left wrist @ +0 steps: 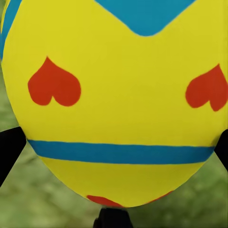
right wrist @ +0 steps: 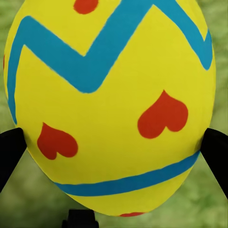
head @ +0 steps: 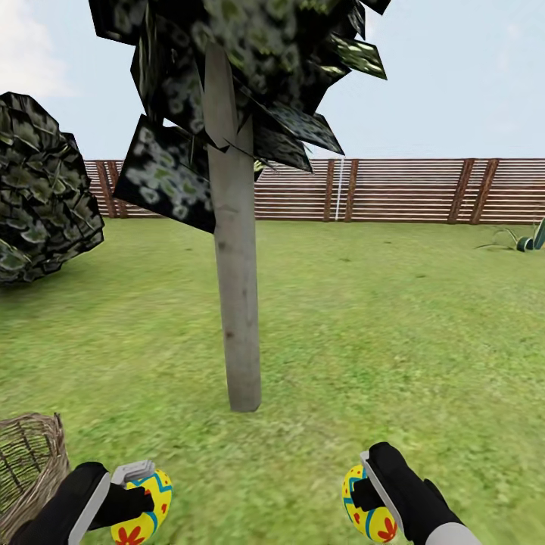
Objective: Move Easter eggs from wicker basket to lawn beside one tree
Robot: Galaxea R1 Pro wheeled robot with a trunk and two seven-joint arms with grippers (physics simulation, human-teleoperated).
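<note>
The left gripper (head: 140, 496) is clamping one egg (head: 144, 509) low at the near edge of the head view, and the right gripper (head: 363, 492) is clamping a second egg (head: 369, 506); both are hanging just above the lawn (head: 393, 333). In each wrist view the dark fingers (right wrist: 10, 152) are pressing the egg's sides below its widest part, with blurred grass behind the shell (left wrist: 118, 118).

The eggs are looking light, stiff and smooth, so they are probably slippery and likely to roll once let go. Holding near the broad middle seems the safest place, since a pinch nearer either end would probably squeeze the egg out. Setting them down low and gently is likely wise.

Both arms are reaching forward and down, wrists turned inward so the eggs are facing each other. The basket (head: 26, 462) is sitting on the grass just beside the left arm; what is inside it cannot be told. Ahead, between the arms, the tree (head: 236, 303) is standing near, its trunk meeting the grass. Far behind, a fence (head: 409, 189) is closing the garden.
</note>
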